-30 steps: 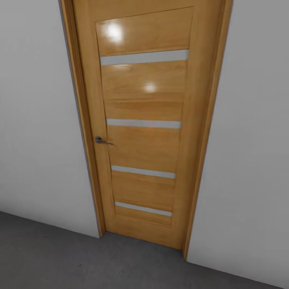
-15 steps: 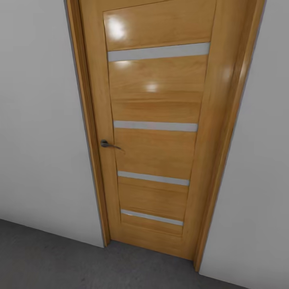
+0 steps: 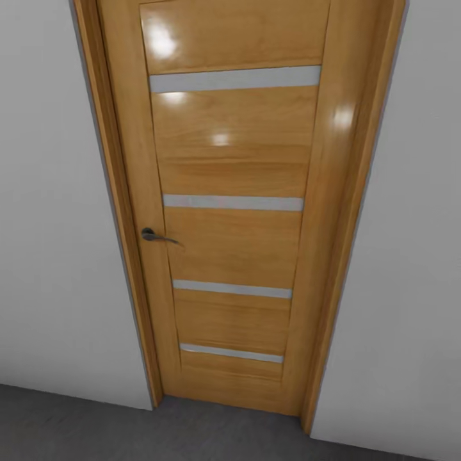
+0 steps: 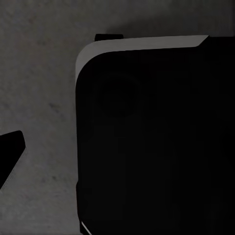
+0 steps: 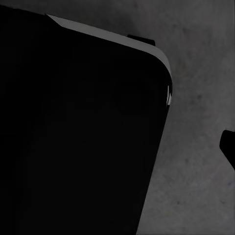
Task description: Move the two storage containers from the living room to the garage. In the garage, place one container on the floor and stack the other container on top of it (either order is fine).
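The two storage containers are out of view. In the head view I face a shut wooden door [image 3: 230,243] with pale horizontal strips and a dark metal lever handle [image 3: 153,236] on its left side. Dark grey concrete floor [image 3: 77,422] runs along its foot. In the left wrist view a dark pointed tip [image 4: 10,149], perhaps a finger of my left gripper, hangs over the floor [image 4: 39,73]. In the right wrist view a similar dark tip [image 5: 227,147] juts in over the floor [image 5: 205,49].
Plain white walls [image 3: 51,224] flank the door frame on both sides. My own black, rounded body [image 4: 156,142] sits close beside the left arm and takes up much of the right wrist view as well [image 5: 78,127].
The whole head view has shifted: the door appears a little larger, then slid slightly left in the picture, so the camera moved. The door stays shut.
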Controlling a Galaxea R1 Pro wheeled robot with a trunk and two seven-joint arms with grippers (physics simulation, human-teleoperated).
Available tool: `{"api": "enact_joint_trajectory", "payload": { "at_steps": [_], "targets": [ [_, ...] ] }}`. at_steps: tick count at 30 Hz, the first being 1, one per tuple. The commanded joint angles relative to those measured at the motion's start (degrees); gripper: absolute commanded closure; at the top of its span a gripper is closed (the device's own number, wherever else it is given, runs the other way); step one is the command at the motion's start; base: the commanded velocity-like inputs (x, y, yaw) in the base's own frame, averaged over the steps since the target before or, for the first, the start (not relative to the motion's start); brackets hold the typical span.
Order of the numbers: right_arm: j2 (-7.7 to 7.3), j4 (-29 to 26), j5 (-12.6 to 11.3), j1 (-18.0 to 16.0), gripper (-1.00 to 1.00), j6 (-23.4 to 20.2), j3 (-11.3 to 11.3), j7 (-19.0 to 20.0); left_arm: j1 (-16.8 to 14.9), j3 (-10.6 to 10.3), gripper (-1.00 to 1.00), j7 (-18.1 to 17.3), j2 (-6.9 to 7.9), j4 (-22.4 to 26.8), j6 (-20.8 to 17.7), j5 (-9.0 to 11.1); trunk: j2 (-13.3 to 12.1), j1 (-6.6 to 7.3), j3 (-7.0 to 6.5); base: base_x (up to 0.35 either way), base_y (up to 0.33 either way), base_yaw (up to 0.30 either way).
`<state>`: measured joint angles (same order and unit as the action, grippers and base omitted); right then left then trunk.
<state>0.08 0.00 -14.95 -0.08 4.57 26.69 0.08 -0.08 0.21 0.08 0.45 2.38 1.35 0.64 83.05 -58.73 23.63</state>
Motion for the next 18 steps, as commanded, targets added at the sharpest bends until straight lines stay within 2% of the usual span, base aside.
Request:
{"api": "enact_joint_trajectory", "payload": {
  "at_steps": [1,8,18],
  "targets": [
    [0.01,0.0,-0.6,0.0,-1.0,0.2,0.5,0.0,0.0,0.0,-1.0,0.0,0.0,0.0,0.1,0.1,0.0,0.0,0.05,0.003,0.002,-0.244],
    [0.01,0.0,-0.6,0.0,-1.0,0.2,0.5,0.0,0.0,0.0,-1.0,0.0,-0.01,0.0,0.2,0.1,0.0,0.0,0.05,0.005,0.004,-0.216],
    [0.01,0.0,-0.6,0.0,-1.0,0.2,0.5,0.0,0.0,0.1,-1.0,0.0,-0.01,0.0,0.1,0.1,0.0,0.0,0.05,0.187,0.179,-0.028]
  ]
}}
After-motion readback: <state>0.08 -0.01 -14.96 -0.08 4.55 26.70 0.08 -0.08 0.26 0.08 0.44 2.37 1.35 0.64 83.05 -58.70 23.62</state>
